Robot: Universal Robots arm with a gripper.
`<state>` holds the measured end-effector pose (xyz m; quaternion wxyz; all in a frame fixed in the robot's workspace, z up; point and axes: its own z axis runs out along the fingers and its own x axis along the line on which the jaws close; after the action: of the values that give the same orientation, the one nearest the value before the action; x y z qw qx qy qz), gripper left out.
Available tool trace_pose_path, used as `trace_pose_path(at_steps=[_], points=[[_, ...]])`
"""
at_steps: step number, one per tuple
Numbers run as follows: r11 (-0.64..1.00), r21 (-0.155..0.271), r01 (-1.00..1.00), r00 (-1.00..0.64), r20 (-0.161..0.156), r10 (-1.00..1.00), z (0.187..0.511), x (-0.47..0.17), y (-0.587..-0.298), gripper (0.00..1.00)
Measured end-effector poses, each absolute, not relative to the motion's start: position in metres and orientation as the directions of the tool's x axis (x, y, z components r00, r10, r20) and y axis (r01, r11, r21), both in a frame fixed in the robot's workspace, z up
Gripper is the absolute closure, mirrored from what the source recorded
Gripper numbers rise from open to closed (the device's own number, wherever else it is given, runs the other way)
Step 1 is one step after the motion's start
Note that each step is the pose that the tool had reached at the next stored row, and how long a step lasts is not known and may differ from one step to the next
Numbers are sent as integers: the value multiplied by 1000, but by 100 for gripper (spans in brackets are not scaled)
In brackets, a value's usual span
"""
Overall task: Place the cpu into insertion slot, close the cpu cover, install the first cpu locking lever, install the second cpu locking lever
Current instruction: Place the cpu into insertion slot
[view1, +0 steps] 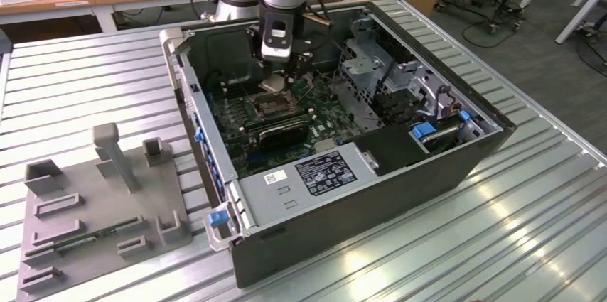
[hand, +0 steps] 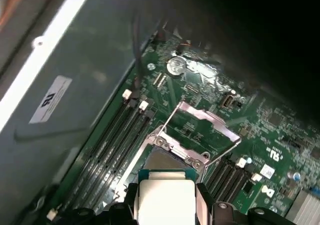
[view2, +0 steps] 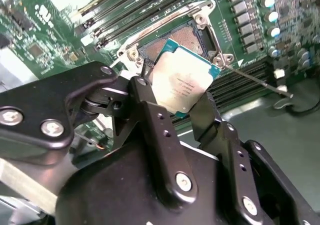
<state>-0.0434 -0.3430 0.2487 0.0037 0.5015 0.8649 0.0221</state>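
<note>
My gripper (view1: 274, 80) is inside the open computer case, shut on the cpu (view1: 274, 84). In the second wrist view the cpu (view2: 183, 78) is a pale silver square with a teal edge, pinched between my two black fingers (view2: 150, 116). It hangs a little above the insertion slot (view2: 176, 39), a dark square socket with a silvery rim on the green board. The first wrist view has the cpu (hand: 166, 197) just short of the insertion slot (hand: 167, 158). The cpu cover (hand: 207, 117) stands raised on the socket's far side. A thin locking lever (view2: 256, 80) sticks out beside the socket.
The case (view1: 379, 195) lies open on a slatted metal table (view1: 85, 82). Memory slots (hand: 112, 135) run beside the socket, and a black finned block (view1: 284, 136) sits near it. A grey fixture plate (view1: 95, 209) with upright blocks lies at the exterior view's left.
</note>
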Motion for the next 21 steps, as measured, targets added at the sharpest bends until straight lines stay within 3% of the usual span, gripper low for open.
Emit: trace_pose_path(at_steps=[21], points=[[240,42,970,-241,16,970,246,-43,-343,46]])
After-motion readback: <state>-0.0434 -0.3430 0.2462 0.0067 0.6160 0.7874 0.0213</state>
